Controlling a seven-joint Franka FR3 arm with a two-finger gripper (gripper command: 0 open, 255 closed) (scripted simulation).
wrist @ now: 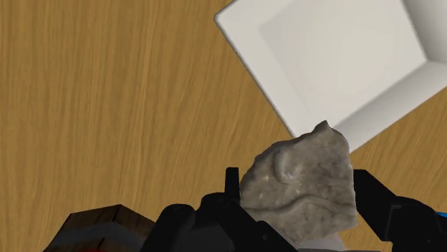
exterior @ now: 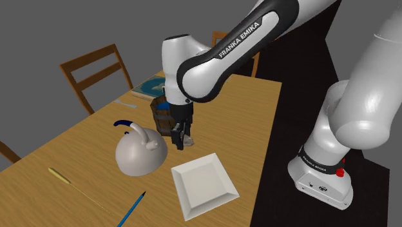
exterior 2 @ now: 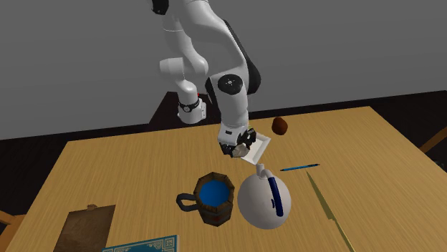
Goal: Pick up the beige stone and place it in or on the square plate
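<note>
Black tool point(exterior: 180, 137) pinching a grey-beige stone point(wrist: 301, 187) over the desk point(wrist: 107, 107), near the white square plate point(wrist: 337, 50).
Stone looks hard, rough and fairly heavy; a hold across its broad middle seems safest.

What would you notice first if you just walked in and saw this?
The big white robot arm comes first: its black claw clasps a rough grey stone over the wooden table, right by the edge of a white square plate. Next comes the round pale kettle with a blue handle, close beside the claw, and a wooden mug with blue inside next to it.
</note>
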